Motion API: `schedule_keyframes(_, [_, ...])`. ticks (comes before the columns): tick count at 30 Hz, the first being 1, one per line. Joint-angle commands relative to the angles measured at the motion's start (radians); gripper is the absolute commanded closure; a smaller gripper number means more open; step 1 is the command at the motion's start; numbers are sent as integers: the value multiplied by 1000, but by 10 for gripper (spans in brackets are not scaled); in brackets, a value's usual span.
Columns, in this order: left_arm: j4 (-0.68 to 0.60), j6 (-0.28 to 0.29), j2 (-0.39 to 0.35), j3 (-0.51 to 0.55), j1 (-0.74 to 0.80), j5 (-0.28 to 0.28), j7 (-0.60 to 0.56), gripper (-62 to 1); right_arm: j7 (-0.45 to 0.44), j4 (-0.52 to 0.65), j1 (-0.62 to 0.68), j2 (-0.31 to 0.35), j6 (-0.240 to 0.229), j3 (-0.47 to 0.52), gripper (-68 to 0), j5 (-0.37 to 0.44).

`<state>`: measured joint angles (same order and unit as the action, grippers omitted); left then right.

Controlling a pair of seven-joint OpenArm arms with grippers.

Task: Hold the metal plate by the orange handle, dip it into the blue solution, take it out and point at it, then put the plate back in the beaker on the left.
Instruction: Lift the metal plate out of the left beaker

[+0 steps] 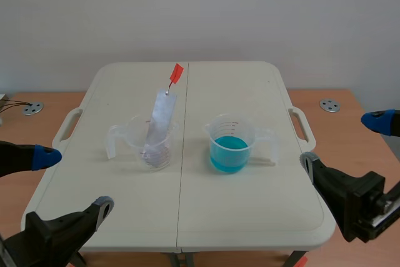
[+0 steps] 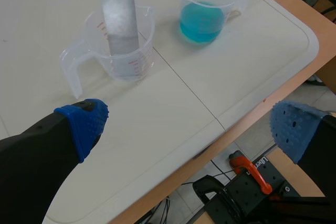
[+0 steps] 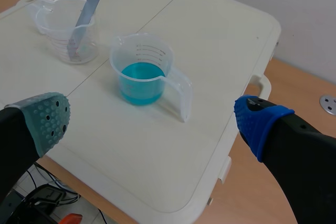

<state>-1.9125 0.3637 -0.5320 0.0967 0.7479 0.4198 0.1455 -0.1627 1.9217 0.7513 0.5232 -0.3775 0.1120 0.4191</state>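
Observation:
A metal plate [image 1: 159, 123] leans upright in the clear beaker [image 1: 150, 148] left of the table's middle, its orange handle [image 1: 176, 73] sticking out at the top. To its right stands a second beaker with blue solution [image 1: 230, 148]. My left gripper [image 1: 75, 181] hangs open over the table's near left corner, well short of the plate [image 2: 119, 14] and its beaker [image 2: 142, 61]. Over the table's right edge my right gripper [image 1: 342, 141] is open too, with the blue solution beaker [image 3: 140, 72] ahead of it. Neither gripper holds anything.
Both beakers rest on a white folding table [image 1: 187, 217] with side handles, which stands on a wooden surface. Round metal discs [image 1: 329, 105] [image 1: 32, 108] lie on the wood at either side. An orange-handled clamp [image 2: 247, 166] sits below the table's near edge.

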Motion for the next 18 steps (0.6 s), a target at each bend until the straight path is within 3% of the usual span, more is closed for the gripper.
schedule_keyframes(1, [-10,-2,5,-7,-3,6,-17,-623,-11,10,-31,-3,3,10,-655,11])
schedule_keyframes(12, [-10,-2,5,-7,-3,7,-18,-623,27,10,-96,-3,-12,5,-655,40])
schedule_keyframes(16, [-10,-2,4,-7,-3,3,-17,-623,56,10,-130,-3,-19,1,-655,97])
schedule_keyframes(17, [-10,-2,3,-6,-3,3,-17,-547,63,10,-142,-3,-25,-6,-655,114])
schedule_keyframes(18, [-10,-2,1,-6,-3,3,-17,-425,75,10,-159,-3,-37,-14,-655,124])
